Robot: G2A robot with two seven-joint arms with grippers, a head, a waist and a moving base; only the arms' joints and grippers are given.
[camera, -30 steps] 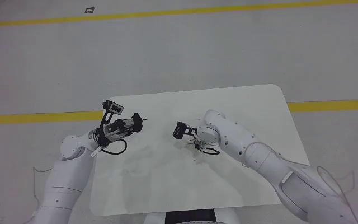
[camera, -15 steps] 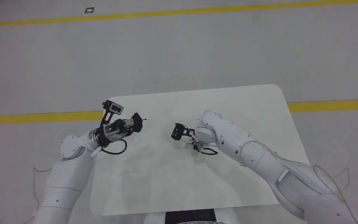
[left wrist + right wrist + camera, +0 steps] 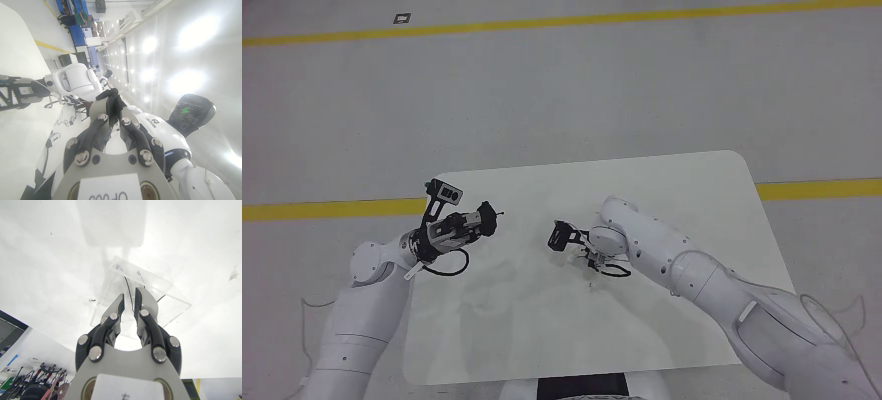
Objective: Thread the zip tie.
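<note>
1. In the top view the left hand (image 3: 492, 216) hangs over the left part of the white surface (image 3: 692, 190), its tips turned toward the other arm. The right hand (image 3: 589, 263) is near the middle, pointed down at the surface and well apart from the left one.
2. The right wrist view adds a clear bent stand with a raised face on the surface just beyond the right hand's fingertips. The zip tie (image 3: 127, 285), a thin black strand, comes off this stand.
3. The tie's long axis runs along the length of the fingers. It goes from near two small dark marks at the stand's far edge toward the palm, in a slight curve.
4. The right hand's fingers stand a narrow gap apart. The strand passes between the pads and seems to touch neither.
5. In the left wrist view the left hand's fingers are pressed together on a black piece (image 3: 111, 94) that sticks out past the tips. I cannot tell what it is.
6. Each hand's base carries a white label with dark print, cut off by the picture's edge.
</note>
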